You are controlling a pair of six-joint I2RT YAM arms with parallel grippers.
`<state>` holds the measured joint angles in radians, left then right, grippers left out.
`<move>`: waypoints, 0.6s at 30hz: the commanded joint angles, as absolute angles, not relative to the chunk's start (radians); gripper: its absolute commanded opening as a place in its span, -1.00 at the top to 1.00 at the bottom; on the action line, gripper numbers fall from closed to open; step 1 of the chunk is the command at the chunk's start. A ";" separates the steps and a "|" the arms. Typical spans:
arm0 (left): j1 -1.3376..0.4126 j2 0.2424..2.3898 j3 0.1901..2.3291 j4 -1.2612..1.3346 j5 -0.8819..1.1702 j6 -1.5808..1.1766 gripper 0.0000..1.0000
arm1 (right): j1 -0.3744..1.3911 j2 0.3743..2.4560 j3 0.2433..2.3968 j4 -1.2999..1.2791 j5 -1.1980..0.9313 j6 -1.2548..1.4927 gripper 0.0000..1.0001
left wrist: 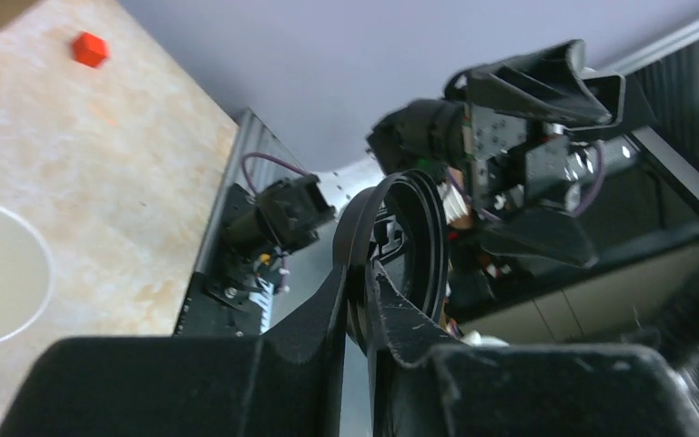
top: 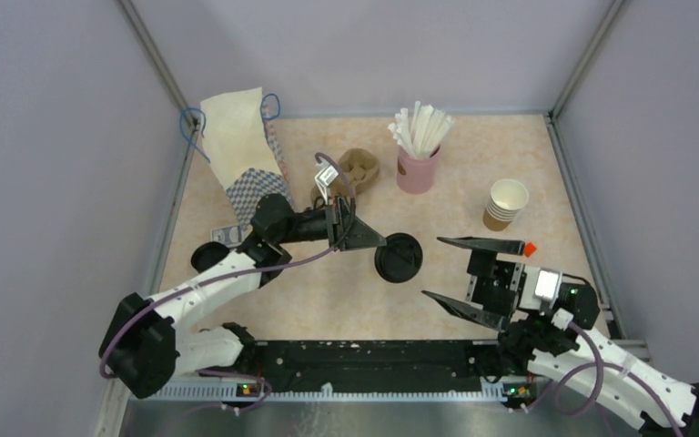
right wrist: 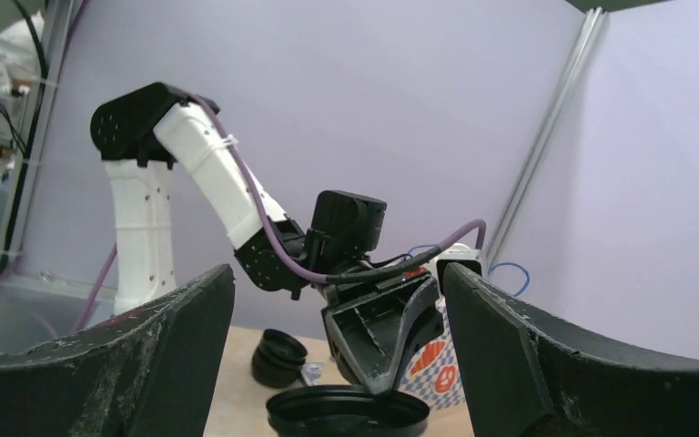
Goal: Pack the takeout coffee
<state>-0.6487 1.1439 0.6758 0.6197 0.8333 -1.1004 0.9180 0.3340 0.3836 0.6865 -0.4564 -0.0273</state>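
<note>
The left gripper point(top: 381, 244) is pinching the rim of the round black plastic lid point(top: 400, 259) at the centre. The right gripper point(top: 431, 267), near right, is standing with jaws wide apart, gripping nothing.

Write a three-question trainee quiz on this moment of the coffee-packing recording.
1. True or false: the right gripper is clamped on the black lid.
2. What colour is the cup that holds the white straws? A) brown B) pink C) black
3. Fill in: the left gripper pinches the black lid by its ____.
Key: 1 false, its jaws stand wide open and apart from the lid; 2 B; 3 rim.
</note>
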 commanded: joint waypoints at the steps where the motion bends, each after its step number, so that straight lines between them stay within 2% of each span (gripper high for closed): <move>1: -0.646 1.194 0.710 0.931 0.988 -1.276 0.66 | 0.911 0.316 0.380 0.677 -0.529 -0.233 -0.64; 5: -0.647 1.209 0.711 0.942 0.967 -1.296 0.68 | 0.911 0.295 0.318 0.753 -0.447 -0.206 -0.64; 7: -0.646 1.208 0.713 0.944 0.949 -1.308 0.68 | 0.911 0.294 0.301 0.726 -0.377 -0.225 -0.74; 11: -0.646 1.197 0.721 0.953 0.918 -1.322 0.68 | 0.912 0.283 0.274 0.740 -0.310 -0.258 -0.69; 15: -0.647 1.185 0.726 0.968 0.897 -1.334 0.69 | 0.912 0.329 0.261 0.843 -0.415 -0.190 -0.70; 18: -0.646 1.182 0.723 0.995 0.884 -1.371 0.70 | 0.911 0.393 0.237 0.917 -0.490 -0.224 -0.79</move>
<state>-0.6491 1.2091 0.6876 0.8936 0.9104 -1.3243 0.9180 0.3279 0.2558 0.7738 -0.3946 -0.2085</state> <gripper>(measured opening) 0.156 0.870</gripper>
